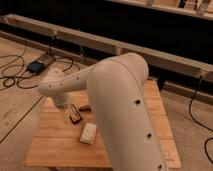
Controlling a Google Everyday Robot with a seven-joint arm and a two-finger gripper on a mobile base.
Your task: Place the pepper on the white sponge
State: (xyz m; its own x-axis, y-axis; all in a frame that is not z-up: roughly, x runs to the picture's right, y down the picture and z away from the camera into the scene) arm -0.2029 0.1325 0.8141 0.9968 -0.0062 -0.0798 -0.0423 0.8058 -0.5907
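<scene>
Red, small elongated pepper [85, 107] lies on the wooden table [55, 150], touching or just beside the dark brown rectangular block [75, 116]. Your gripper [63, 104] hovers near it, spread wide and empty. Likely light and slick, so pinch it across the middle.

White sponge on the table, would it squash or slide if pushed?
The white sponge looks rounded and soft, so it likely squashes. Lying flat on the wooden table, it should slide, not roll. The pincer hangs beside the brown block, apart from it.
</scene>
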